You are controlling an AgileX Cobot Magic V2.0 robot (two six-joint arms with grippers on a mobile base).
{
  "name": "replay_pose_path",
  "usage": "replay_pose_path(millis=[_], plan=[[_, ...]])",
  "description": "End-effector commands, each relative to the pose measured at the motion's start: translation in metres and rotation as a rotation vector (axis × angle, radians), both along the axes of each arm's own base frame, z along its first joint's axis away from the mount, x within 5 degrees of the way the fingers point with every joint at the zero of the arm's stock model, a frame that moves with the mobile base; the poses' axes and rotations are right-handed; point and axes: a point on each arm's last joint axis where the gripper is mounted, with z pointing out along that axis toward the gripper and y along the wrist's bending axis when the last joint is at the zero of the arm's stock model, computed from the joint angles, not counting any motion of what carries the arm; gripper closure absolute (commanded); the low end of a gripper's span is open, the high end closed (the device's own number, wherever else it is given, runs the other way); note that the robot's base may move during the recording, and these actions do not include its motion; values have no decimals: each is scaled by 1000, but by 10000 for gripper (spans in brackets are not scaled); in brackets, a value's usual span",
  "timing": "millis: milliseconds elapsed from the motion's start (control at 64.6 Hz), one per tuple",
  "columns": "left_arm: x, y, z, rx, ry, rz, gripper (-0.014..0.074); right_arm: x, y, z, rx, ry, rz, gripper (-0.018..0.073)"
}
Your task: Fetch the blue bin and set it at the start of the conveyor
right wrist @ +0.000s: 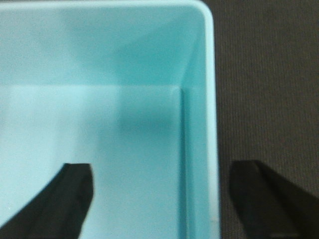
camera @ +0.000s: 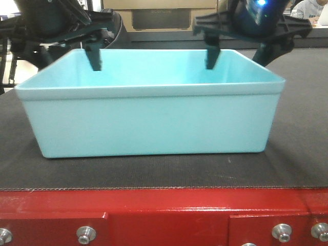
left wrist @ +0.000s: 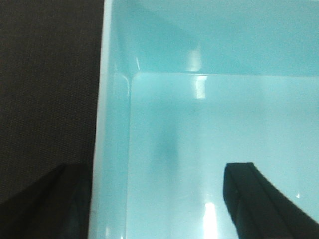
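The belt of dark grey textured fabric fills the scene, edged along its near side by a glossy red frame set with silver bolts. Beyond the belt, a brown panel and a seated person at the far right corner show only in the front view.

The blue bin sits flat on the belt close to the red frame, its long wall facing the front camera. It is pale aqua, with a rolled rim and walls tapering downward, and nothing lies inside it. Nothing stands between the camera and the bin.

Both arms reach in from behind and above. The left gripper straddles the bin's left end wall: one finger hangs inside the tub, the other over the belt outside, the rim running between them. The right gripper does the same at the right end wall. Both sets of jaws are spread wide, with clear gaps either side of the rim, gripping nothing.

The front view shows the inner fingers dipping below the rim and the outer ones partly hidden; the wrist views alone reveal the bin's bare floor.
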Motion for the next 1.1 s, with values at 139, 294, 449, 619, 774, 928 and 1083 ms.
replay_pose_path(millis=[139,294,449,619,774,928,1083], plan=[[1,7,7,12,-12,21,143,2,-16,11,-52,11,-47,64],[-6,10,23,-14,-48,23,209,-4,-18,28,-44,-19,-52,76],[-21,18,52,-52,-118,28,358,-18,-22,56,-39,-92,-27,238],[-40,24,82,-72,-192,-9,654,-37,-27,88,-56,-182,24,570],[-52,24,94,-52,-202,-129,706,-47,-29,99,-105,-218,90,719],[-66,15,97,-107,-244,-315,706,-61,-31,96,-105,-317,165,720],[-80,15,94,-171,-334,-369,706,-86,-34,85,-59,-430,218,720]])
